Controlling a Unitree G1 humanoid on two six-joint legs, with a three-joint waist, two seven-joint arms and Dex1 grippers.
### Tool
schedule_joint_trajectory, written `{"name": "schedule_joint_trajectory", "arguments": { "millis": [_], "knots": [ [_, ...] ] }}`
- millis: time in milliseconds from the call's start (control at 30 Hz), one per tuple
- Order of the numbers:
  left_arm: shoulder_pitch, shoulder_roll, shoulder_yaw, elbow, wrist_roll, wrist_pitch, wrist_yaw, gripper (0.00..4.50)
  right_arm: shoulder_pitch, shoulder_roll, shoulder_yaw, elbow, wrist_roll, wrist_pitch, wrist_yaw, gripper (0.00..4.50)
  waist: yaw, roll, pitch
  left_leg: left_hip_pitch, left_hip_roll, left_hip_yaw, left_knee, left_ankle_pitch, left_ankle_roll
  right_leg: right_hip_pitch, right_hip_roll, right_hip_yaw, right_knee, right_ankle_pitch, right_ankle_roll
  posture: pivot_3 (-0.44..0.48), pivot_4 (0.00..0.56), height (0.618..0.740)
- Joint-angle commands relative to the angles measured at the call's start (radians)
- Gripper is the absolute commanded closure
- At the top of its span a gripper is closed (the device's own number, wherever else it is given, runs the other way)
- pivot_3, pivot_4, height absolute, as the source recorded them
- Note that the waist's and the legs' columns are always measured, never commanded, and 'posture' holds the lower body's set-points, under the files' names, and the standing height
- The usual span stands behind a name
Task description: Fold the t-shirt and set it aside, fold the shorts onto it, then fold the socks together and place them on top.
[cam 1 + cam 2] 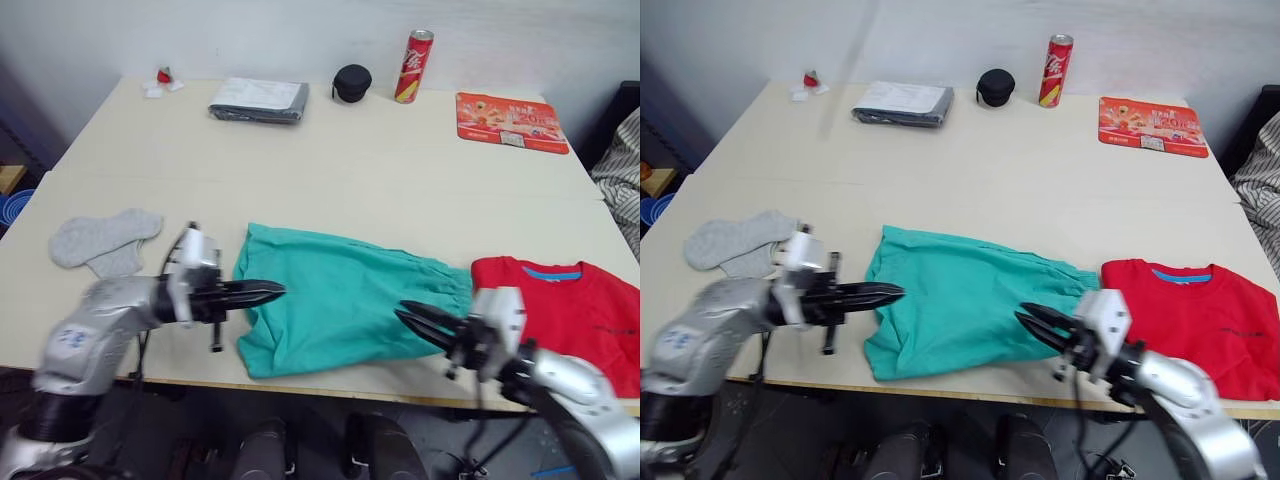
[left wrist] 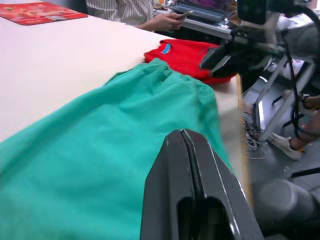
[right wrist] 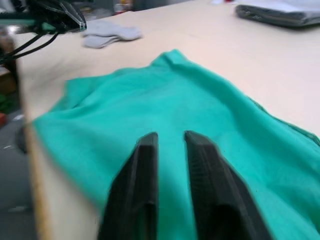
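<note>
- The shorts [image 1: 340,305] lie across the counter's [image 1: 350,170] near edge, between the socks [image 1: 105,240] and the t-shirt [image 1: 570,310].
- Left gripper [image 1: 265,292]: jaws clenched, empty. Right gripper [image 1: 415,318]: jaws slightly parted, empty.
- Risk: a one-layer pinch would drag the shorts off the edge.
- T-shirt's far sleeve is cut off.

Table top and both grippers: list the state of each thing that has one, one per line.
t-shirt: folded, flat at the table's right near edge.
shorts: spread out, not yet on the t-shirt.
socks: overlapping loosely, left of the shorts.
left gripper: shut, tips over the shorts' left edge.
right gripper: slightly open, over the shorts' right part.
red can: upright.
grey cloth: folded.
black pouch: closed.
</note>
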Motion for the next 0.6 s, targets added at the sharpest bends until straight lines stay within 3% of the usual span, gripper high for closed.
{"name": "schedule_joint_trajectory", "arguments": {
  "millis": [33, 167, 267, 367, 600],
  "knots": [
    [-0.039, -0.067, -0.125, 0.127, 0.184, -0.184, -0.030, 4.50, -0.066, 0.109, 0.125, 0.073, -0.183, -0.032, -0.130, 4.49, -0.005, 0.000, 0.000, 0.000, 0.001, 0.001, 0.000, 0.000, 0.000, -0.001, 0.001, 0.001, 0.000, 0.000, 0.000, 0.000, 0.150, 0.740],
    [-0.100, -0.221, -0.162, 0.333, 0.286, -0.258, 0.079, 4.50, -0.115, 0.162, 0.232, 0.205, -0.391, -0.089, -0.203, 4.49, -0.011, -0.001, 0.000, -0.004, 0.001, 0.001, 0.002, 0.002, 0.001, -0.003, 0.002, 0.000, 0.000, 0.000, 0.000, 0.000, 0.150, 0.740],
    [-0.125, -0.243, -0.210, 0.426, 0.424, -0.264, 0.157, 4.50, -0.114, 0.203, 0.213, 0.267, -0.443, -0.130, -0.269, 4.49, -0.011, -0.003, -0.002, -0.007, 0.001, -0.001, 0.004, 0.002, 0.002, -0.004, 0.001, 0.000, 0.000, 0.000, 0.001, 0.000, 0.150, 0.740],
    [-0.124, -0.271, -0.178, 0.481, 0.452, -0.229, 0.251, 4.50, -0.100, 0.227, 0.123, 0.292, -0.431, -0.148, -0.317, 4.49, -0.012, -0.003, -0.004, -0.003, 0.001, -0.001, 0.003, 0.002, 0.003, -0.001, 0.000, 0.000, 0.001, 0.001, 0.001, 0.000, 0.150, 0.740],
    [-0.080, -0.230, -0.140, 0.517, 0.457, -0.224, 0.256, 4.50, -0.055, 0.263, -0.124, 0.394, -0.324, -0.186, -0.375, 4.49, -0.018, -0.002, -0.010, 0.013, 0.002, -0.002, -0.001, -0.002, 0.000, 0.012, -0.001, 0.000, 0.000, 0.000, 0.000, 0.000, 0.150, 0.740]
  ]
}}
